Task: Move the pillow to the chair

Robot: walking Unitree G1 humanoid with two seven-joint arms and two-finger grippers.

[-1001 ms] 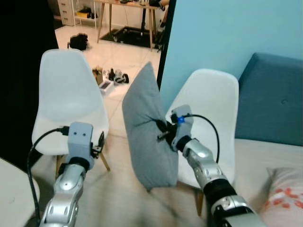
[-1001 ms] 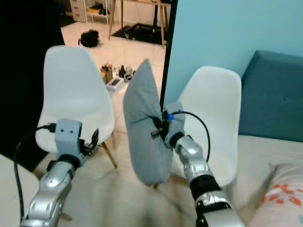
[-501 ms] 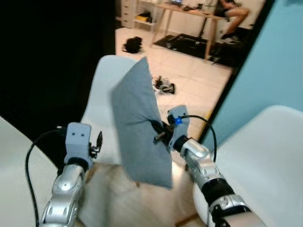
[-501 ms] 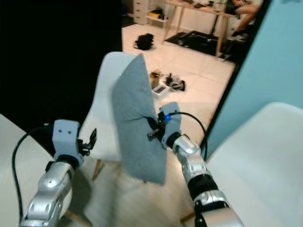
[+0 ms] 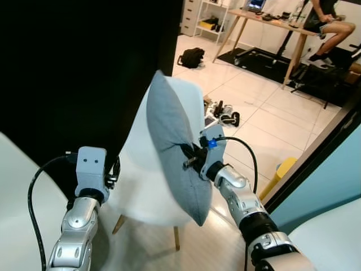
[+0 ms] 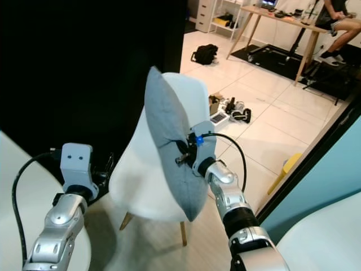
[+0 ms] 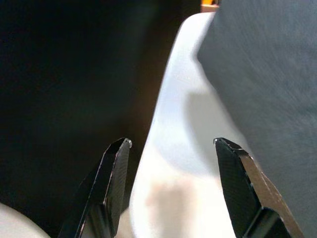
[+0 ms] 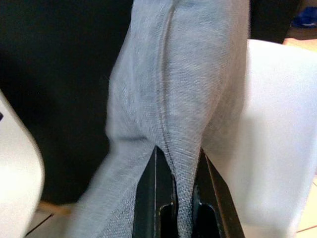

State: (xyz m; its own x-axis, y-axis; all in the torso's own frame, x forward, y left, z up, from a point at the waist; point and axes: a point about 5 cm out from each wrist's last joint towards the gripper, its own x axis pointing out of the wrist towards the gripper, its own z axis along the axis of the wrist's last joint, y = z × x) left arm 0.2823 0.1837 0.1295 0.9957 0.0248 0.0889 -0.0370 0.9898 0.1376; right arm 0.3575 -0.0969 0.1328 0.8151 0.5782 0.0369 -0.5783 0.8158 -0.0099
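A grey pillow (image 5: 175, 147) hangs upright in the air, pinched at its side edge by my right gripper (image 5: 190, 157), which is shut on it. The pillow's seam (image 8: 168, 99) runs between the black fingers (image 8: 156, 198) in the right wrist view. Directly behind and below the pillow stands a white shell chair (image 5: 146, 192) on wooden legs. My left gripper (image 5: 115, 169) is raised at the chair's left edge, open, with nothing between its fingers (image 7: 116, 183); the chair's rim (image 7: 173, 129) lies ahead of it.
A black wall (image 5: 67, 68) fills the left. Another white chair (image 5: 333, 237) shows at the lower right, beside a blue wall (image 5: 327, 180). On the tiled floor beyond lie shoes (image 5: 223, 113), a black bag (image 5: 192, 56) and a wooden desk (image 5: 271, 22) with a seated person.
The camera has swung left, so the white chair now sits centred behind the pillow. The pillow stays held in my right gripper, now in front of the chair. My left arm holds its pose.
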